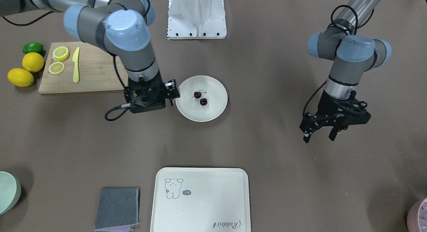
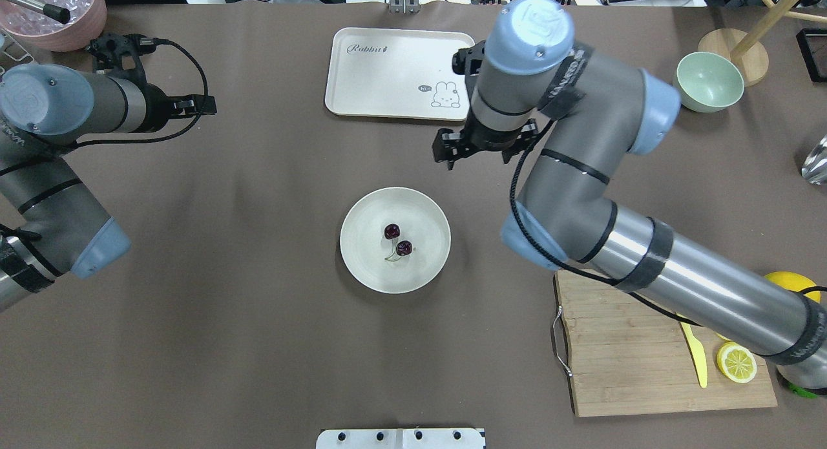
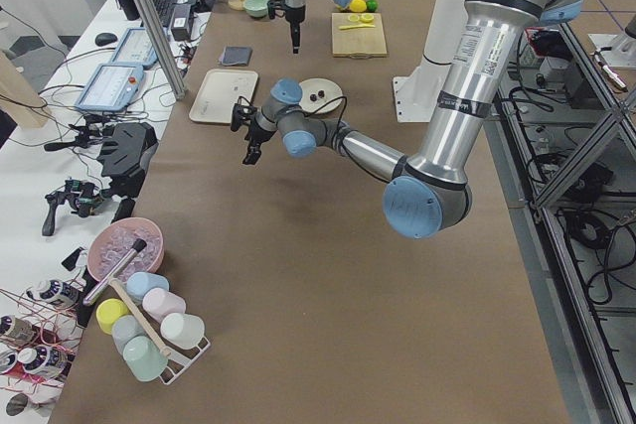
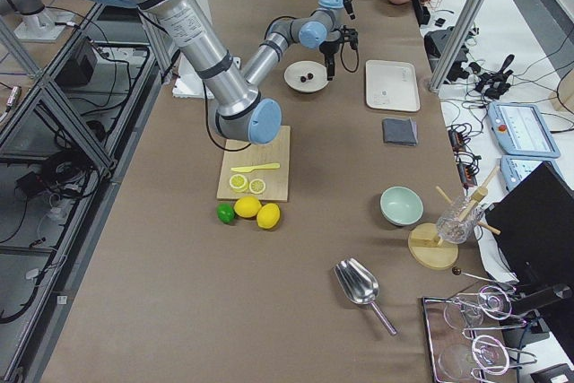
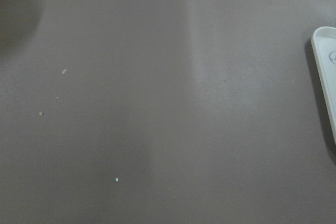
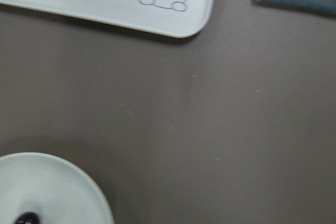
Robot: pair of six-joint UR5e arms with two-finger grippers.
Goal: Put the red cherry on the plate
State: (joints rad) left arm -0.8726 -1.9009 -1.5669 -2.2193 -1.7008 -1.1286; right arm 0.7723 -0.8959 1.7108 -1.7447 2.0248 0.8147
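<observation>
The red cherry (image 1: 200, 97) is on the plate (image 1: 217, 108): two dark, glossy balls joined by thin stems, lying close to the middle of the dish. Nothing is gripping it.

The right end effector (image 1: 172, 92) hangs above the desk (image 1: 267, 158) just beside the plate's rim. Its fingers are spread apart and hold nothing. From where it hangs, the plate and cherry lie a little back toward the robot's base and off to its left; its own wrist view catches only a slice of the rim and one dark ball at the bottom corner. Out beyond it, away from the robot, sits the cream tray (image 1: 206, 205) with the rabbit drawing, and near that a folded grey cloth (image 1: 116, 208). To its right is the wooden cutting board (image 1: 96, 78), carrying lemon slices (image 1: 60, 53) and a yellow knife (image 1: 76, 69).

Over on the other side, the left end effector (image 1: 318, 138) hovers well apart from the plate, its two fingers parted and empty, with only bare desk and the tray's edge in its wrist view.
</observation>
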